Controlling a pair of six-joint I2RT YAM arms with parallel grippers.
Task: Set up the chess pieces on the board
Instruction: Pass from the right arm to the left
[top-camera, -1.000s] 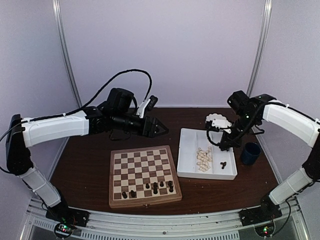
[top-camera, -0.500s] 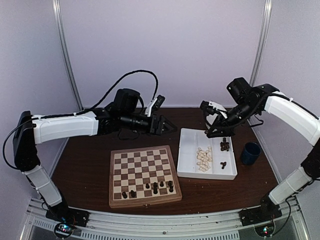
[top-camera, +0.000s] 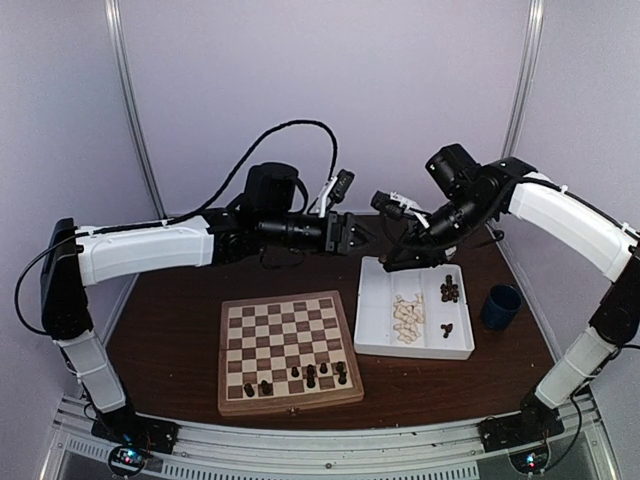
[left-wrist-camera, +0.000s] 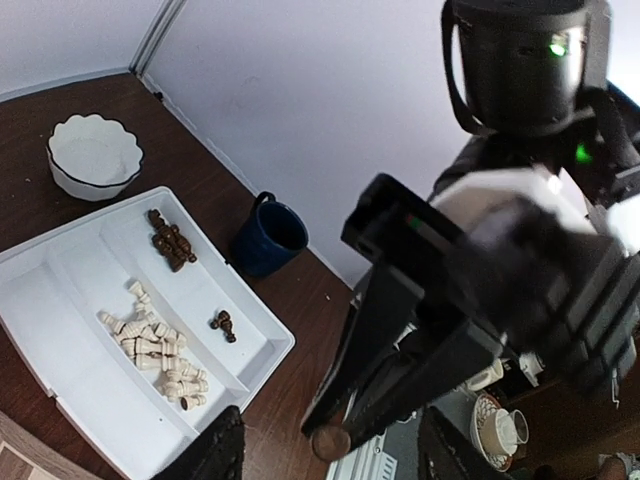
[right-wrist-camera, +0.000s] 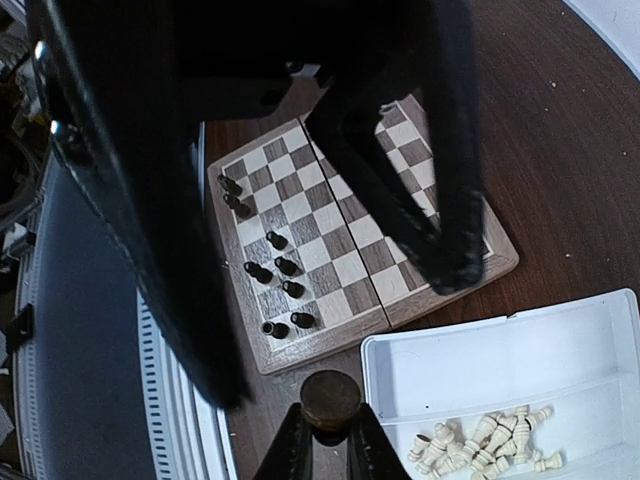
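One at a time: clenched a chess piece (right-wrist-camera: 330, 398) in the right tool (left-wrist-camera: 332, 432), high beyond the far right corner of the board (top-camera: 285, 335), likely for handover. Held the left tool (top-camera: 352, 232) spread wide opposite.

A: What is different vs 1 s ago?
B: R gripper (top-camera: 388, 262) is off the tray (top-camera: 375, 322), higher and more to left, dark piece (right-wrist-camera: 330, 398) pinched in it. L gripper (top-camera: 360, 233) comes further right; both tips nearly meet.

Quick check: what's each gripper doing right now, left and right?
Left gripper: open, holding nothing.
Right gripper: closed on a dark brown chess piece.
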